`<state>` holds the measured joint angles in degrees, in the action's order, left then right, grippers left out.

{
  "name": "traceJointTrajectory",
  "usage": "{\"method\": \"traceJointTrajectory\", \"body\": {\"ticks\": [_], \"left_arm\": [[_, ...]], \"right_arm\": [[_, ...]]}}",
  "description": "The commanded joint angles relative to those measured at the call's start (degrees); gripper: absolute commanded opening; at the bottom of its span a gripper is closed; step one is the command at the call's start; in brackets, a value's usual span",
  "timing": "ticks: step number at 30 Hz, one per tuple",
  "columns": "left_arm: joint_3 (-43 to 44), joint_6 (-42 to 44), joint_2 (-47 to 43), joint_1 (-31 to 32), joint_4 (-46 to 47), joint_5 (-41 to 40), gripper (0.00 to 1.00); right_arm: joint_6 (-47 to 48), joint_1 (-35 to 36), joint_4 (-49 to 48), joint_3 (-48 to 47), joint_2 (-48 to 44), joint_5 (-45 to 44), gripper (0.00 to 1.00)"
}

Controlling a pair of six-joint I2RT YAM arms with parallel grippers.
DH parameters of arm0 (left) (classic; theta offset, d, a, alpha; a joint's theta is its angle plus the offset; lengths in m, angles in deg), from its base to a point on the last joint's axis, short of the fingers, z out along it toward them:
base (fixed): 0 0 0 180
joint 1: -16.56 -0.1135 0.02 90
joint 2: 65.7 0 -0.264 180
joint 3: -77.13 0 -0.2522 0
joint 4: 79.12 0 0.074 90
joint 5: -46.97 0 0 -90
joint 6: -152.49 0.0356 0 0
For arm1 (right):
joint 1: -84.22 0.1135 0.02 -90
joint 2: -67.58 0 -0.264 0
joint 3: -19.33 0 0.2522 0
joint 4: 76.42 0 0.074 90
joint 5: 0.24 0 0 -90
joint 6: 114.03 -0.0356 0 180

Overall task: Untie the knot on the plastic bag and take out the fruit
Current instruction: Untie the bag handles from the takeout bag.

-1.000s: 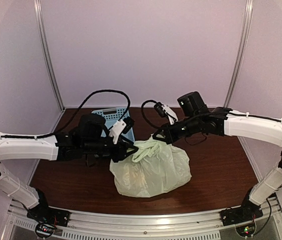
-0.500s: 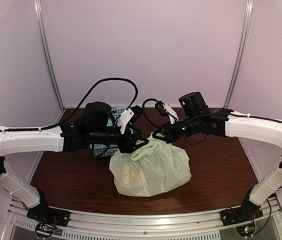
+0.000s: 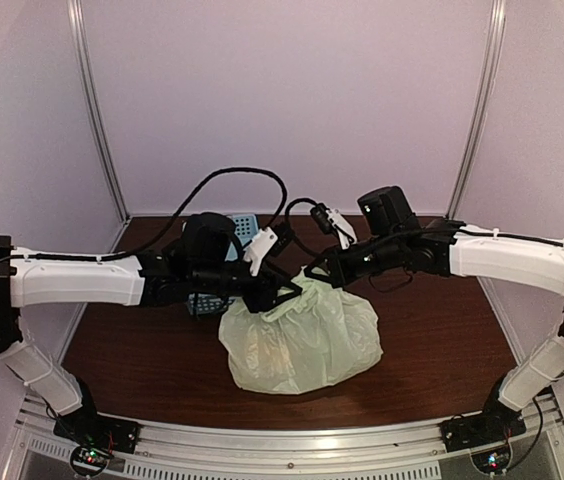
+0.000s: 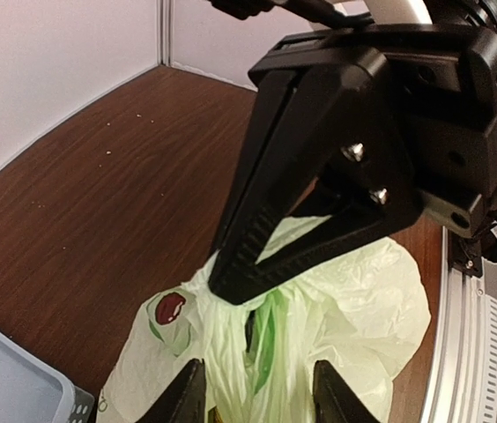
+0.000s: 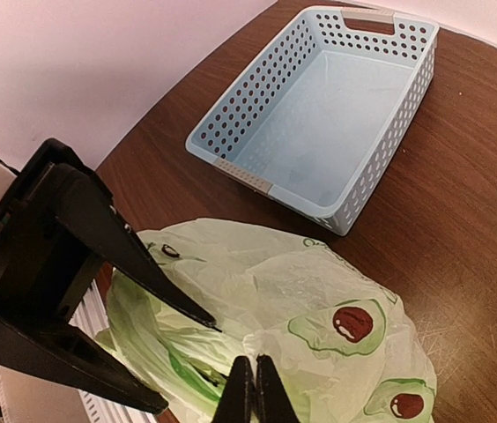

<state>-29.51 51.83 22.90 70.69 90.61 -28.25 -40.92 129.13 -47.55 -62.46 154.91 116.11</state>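
The plastic bag [image 3: 302, 340] sits closed and bulging on the table's middle. My right gripper [image 3: 312, 272] is shut on a pinch of the bag's gathered top; the right wrist view shows its fingers [image 5: 253, 359] closed on pale plastic [image 5: 319, 300]. My left gripper [image 3: 287, 292] is open at the bag's top, just left of the right one. In the left wrist view its jaws [image 4: 258, 363] stand apart on either side of the twisted handle plastic [image 4: 231, 352], not touching it. I cannot make out a distinct knot. The fruit is hidden inside the bag.
A light blue perforated basket [image 3: 232, 225] stands behind the bag at the back left, empty in the right wrist view [image 5: 319, 115]; its corner shows in the left wrist view [image 4: 11, 379]. The metal rail [image 3: 282, 445] runs along the near edge.
My left arm has swung right and forward, bringing its open gripper from the bag's left side to the bag's top beside the right gripper. The right gripper has kept its hold.
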Motion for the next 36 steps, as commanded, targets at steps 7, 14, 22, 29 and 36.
{"method": "traceJointTrajectory", "body": {"ticks": [7, 14, 22, 29, 36], "left_arm": [[0.1, -0.7, 1.1, 0.5, 2.5, -0.4, 0.25], [0.1, -0.8, 0.9, 0.5, 2.3, -0.8, 0.04], [-0.6, -1.0, 0.1, 0.5, 2.3, -1.7, 0.0], [-4.2, -2.6, -3.3, 0.5, 5.3, -4.7, 0.0], [-6.5, -4.1, -6.3, 0.5, 5.9, -7.9, 0.0]], "right_arm": [[-0.7, 0.1, -1.5, 1.3, -1.8, -0.4, 0.0], [-1.0, 0.0, -1.7, 1.5, -1.8, -0.6, 0.0], [-1.2, -0.1, -1.8, 1.9, -2.4, -2.1, 0.0], [-2.2, -0.8, -2.6, 3.3, -4.0, -3.5, 0.0], [-3.8, -1.8, -3.2, 5.6, -5.7, -6.1, 0.0]]}}
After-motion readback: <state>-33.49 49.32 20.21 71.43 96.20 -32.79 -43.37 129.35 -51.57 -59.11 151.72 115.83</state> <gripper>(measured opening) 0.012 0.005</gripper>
